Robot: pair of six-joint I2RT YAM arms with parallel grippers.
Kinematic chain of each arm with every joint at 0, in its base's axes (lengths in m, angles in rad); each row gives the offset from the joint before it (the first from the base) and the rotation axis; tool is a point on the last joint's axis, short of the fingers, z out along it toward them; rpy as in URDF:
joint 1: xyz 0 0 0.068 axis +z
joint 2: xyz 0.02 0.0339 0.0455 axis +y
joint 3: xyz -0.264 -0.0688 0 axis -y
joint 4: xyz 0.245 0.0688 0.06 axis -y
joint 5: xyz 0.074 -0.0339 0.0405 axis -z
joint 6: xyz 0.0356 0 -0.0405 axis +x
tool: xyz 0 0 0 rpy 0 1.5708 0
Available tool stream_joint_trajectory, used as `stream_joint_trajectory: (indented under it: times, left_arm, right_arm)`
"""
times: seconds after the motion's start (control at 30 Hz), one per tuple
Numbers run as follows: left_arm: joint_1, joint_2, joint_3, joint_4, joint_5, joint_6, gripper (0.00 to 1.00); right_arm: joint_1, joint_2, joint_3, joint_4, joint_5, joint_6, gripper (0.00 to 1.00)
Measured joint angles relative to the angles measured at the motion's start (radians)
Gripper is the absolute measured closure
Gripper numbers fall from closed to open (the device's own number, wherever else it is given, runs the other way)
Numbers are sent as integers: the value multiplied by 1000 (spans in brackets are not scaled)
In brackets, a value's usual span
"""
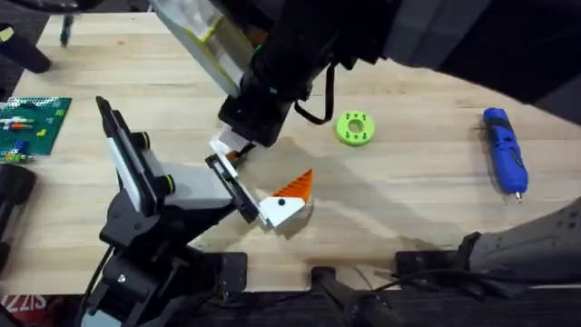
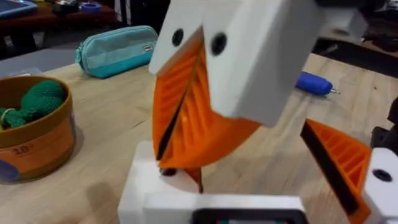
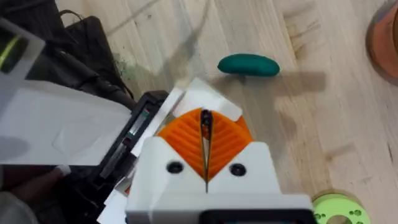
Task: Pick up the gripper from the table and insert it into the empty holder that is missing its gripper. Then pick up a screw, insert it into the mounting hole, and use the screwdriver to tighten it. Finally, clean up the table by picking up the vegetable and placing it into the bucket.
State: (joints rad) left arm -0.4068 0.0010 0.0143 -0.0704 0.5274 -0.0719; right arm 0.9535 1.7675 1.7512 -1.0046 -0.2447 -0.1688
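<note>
Hovering over the holder [image 1: 195, 186], the right gripper [image 3: 205, 146] had its orange pads [image 3: 183, 140] pressed together, with a thin dark bit showing in the seam; what it was could not be told. The gripper [image 1: 293, 186] sat at the holder's end, just beside those pads. The screwdriver [image 1: 505, 150] lay well apart on the table [image 1: 408, 191], and a vegetable [image 3: 249, 65] lay nearby.

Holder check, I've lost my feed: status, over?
Right gripper jaws shut, at white-and-black holder block. One orange ribbed finger at its tip. Blue stubby screwdriver lying on pale wooden table, untouched. Green round disc lies apart.
</note>
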Motion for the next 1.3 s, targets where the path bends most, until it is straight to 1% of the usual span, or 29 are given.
stream_joint_trajectory:
  times: [0.3, 0.33, 0.37, 0.4, 0.43, 0.47, 0.5, 0.57, 0.6, 0.67, 0.8, 0.93, 1.13, 1.3]
  left_arm:
    - [0, 0, 0, 0, 0, 0, 14]
    - [0, 0, 0, 0, 0, 0, 14]
    - [0, 0, 0, 0, -1, 0, 14]
    - [0, 0, 0, 0, -3, 0, 14]
    - [0, 0, 0, 0, -4, 0, 14]
    - [1, 0, 0, 0, -5, -2, 14]
    - [2, 0, 0, 0, -7, -3, 14]
    - [2, 0, 0, 0, -8, -3, 14]
    - [2, 0, 0, 0, -7, -3, 14]
    - [2, 0, 0, 0, -6, -3, 14]
    - [2, 0, 0, 0, -3, -2, 14]
    - [2, 0, 0, 0, -3, 1, 15]
    - [2, 0, 0, 0, -3, 1, 14]
    - [2, 0, 0, 0, -3, 1, 15]
  right_arm:
    - [0, 0, 0, 0, 0, 0, 993]
    - [0, 0, 0, -1, 0, -1, 967]
    - [0, 0, 0, -2, 0, 2, 878]
    - [0, 0, 0, -5, -4, 0, 713]
    - [1, 0, 0, -5, -5, -1, 586]
    - [2, 0, 0, -5, -3, 1, 481]
    - [1, -1, 0, -4, 5, -2, 331]
    - [-7, -2, 0, -1, 25, -5, 119]
    - [-14, -3, 0, 1, 33, -9, 38]
    - [-18, -7, 0, 0, 34, -8, 9]
    - [-17, -26, 0, -3, 19, -8, 8]
    - [-30, -73, 0, -6, 11, -8, 8]
    - [-105, -156, 1, -21, 8, -8, 8]
    - [-178, -184, 1, -22, 8, -8, 7]
